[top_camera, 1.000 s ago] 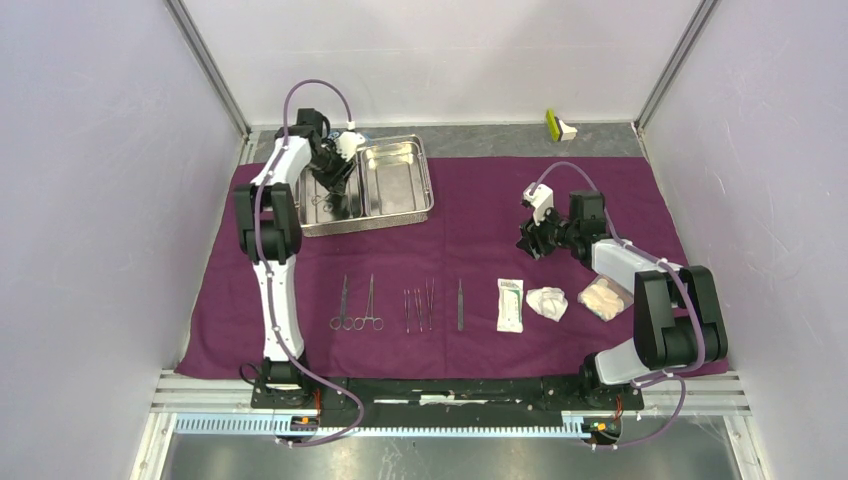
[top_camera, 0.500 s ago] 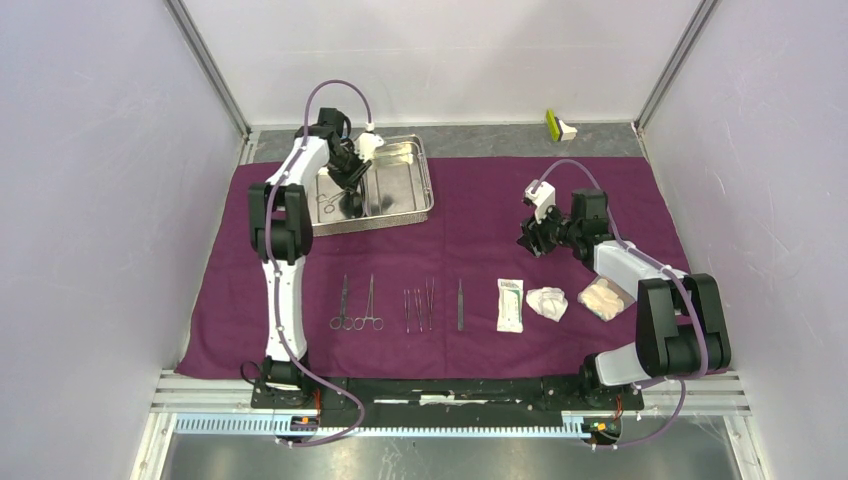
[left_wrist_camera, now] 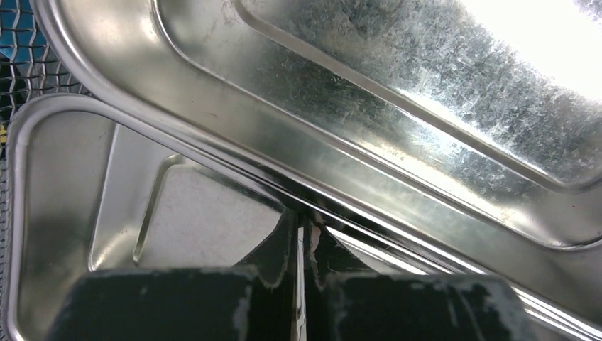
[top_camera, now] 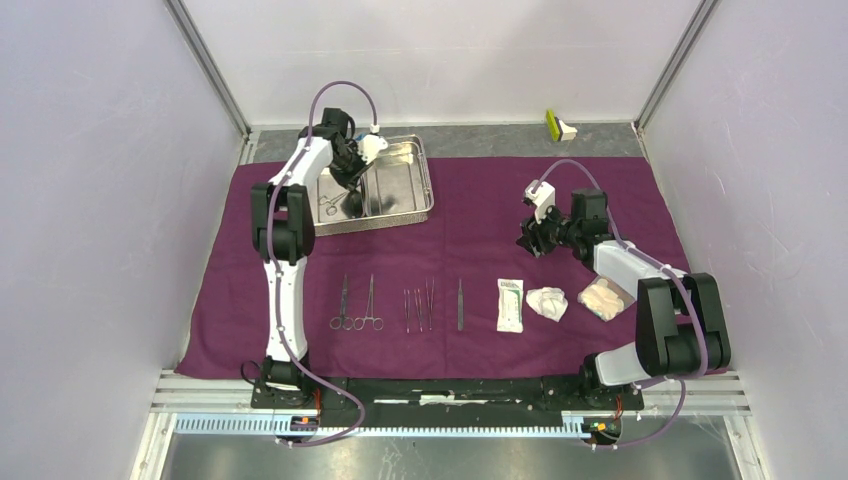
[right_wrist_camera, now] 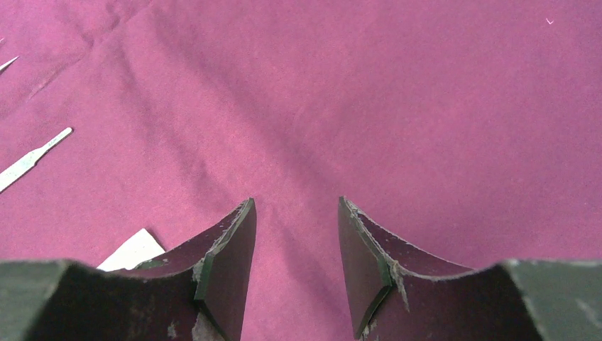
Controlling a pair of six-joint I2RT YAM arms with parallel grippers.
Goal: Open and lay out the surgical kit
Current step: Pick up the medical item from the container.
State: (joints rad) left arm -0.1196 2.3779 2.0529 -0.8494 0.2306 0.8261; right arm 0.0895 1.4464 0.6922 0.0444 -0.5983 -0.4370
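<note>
**Overhead view.** The purple cloth wrap point(top_camera: 480, 200) lies open and flat across the tabletop. The steel tray point(top_camera: 398, 180) sits at its far left corner. Along the near side lie forceps point(top_camera: 357, 303), tweezers point(top_camera: 418, 305), a white sealed packet point(top_camera: 510, 305) and gauze wads point(top_camera: 547, 302), each apart from the next. One ringed instrument point(top_camera: 327, 206) lies loose in the tray's left compartment. The left gripper point(top_camera: 351, 203) reaches down into the tray. The right gripper point(top_camera: 530, 240) hangs over bare cloth, well apart from the tray.

**Left wrist view.** The left gripper point(left_wrist_camera: 302, 245) has its fingers drawn together, with only a sliver of bright metal between them. They appear to pinch the raised ridge where the tray's point(left_wrist_camera: 426, 142) two compartments meet. The contact itself is partly hidden behind the fingers.

**Right wrist view.** The right gripper point(right_wrist_camera: 294, 202) stands with its fingers parted and nothing between them. Below it is wrinkled cloth point(right_wrist_camera: 355, 92), with a corner of the packet point(right_wrist_camera: 131, 250) at the lower left.

**Handling assessment.** The tray looks like thin polished sheet steel, so it should be rigid, fairly light and slippery. A narrow pinch on one ridge gives little bite, and the tray is likely to pivot or slide out if lifted fast. The rolled rim or the centre ridge is the soundest hold. The loose instrument would skate if the tray tilted. The cloth is soft and will drag and bunch under a sliding tray.
</note>
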